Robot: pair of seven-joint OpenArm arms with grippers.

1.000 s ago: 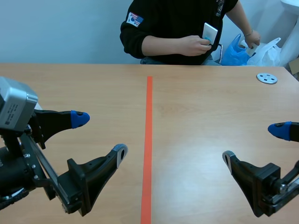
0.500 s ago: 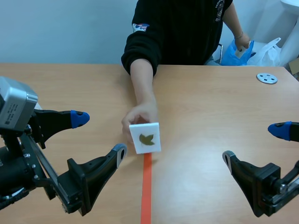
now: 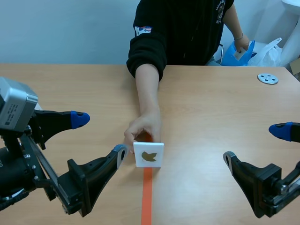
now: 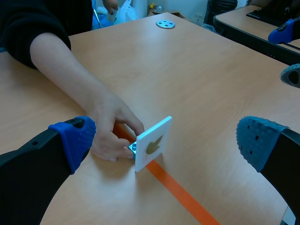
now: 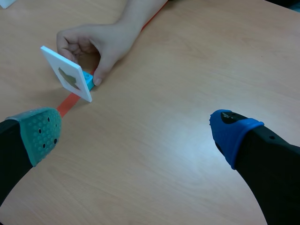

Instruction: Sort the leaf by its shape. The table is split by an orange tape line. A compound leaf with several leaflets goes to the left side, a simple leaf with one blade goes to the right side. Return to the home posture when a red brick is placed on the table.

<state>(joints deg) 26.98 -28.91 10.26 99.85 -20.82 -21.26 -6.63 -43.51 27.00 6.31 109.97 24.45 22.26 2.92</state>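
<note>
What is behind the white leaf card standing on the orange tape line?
A person's hand holds the white card from behind, fingers at a small blue piece on its back. From the scene view, the card covers that piece and the fingertips.

White card (image 3: 148, 146) — olive-brown leaf (image 3: 149, 158) printed on it (teal base (image 5: 88, 80)); tape line (image 3: 146, 197) orange-red.

Scene camera faces across table (image 3: 211, 117); nearer wrist cameras both see probable leaf card (image 3: 148, 154).
</note>
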